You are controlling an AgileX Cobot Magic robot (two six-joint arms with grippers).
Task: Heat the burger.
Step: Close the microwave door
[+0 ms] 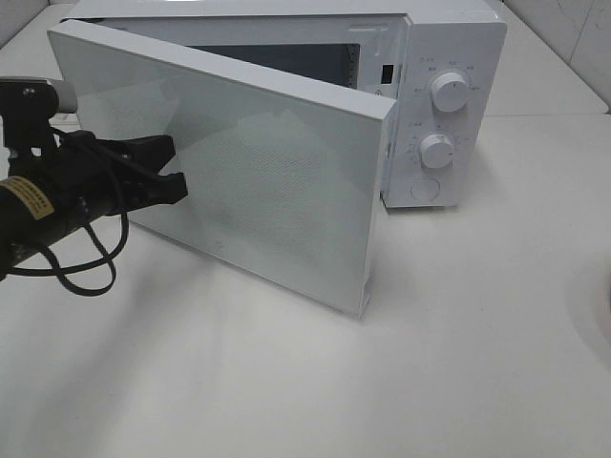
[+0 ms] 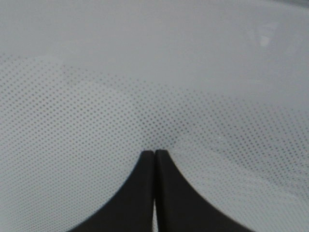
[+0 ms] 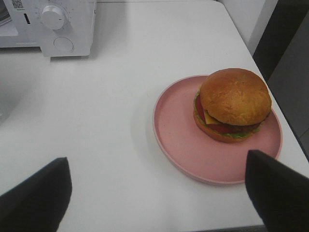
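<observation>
left gripper (image 1: 177,186) is pressed fully together, nothing between the fingers, tips right against the outer face of the microwave door (image 1: 267,181); left wrist view shows the two black fingertips (image 2: 145,166) side by side on the dotted mesh of the door window. the left arm comes in low from the left of the door, roughly level, with one black cable looping under it. right gripper (image 3: 159,191) is spread wide, holding nothing; its two dark fingers (image 3: 36,193) sit at either side of the right wrist view and it hovers above the table (image 3: 111,111), looking down on the plate. it does not appear in the high view. one microwave (image 1: 430,105), white, door swung about halfway open toward the front, dark cavity visible behind the door. two round knobs (image 1: 449,93) stacked on the control panel to the right of the door, one round button below them. one burger (image 3: 234,104), sitting on one pink plate (image 3: 178,130), off centre toward the rim, on the table well apart from the microwave on its control panel side.
</observation>
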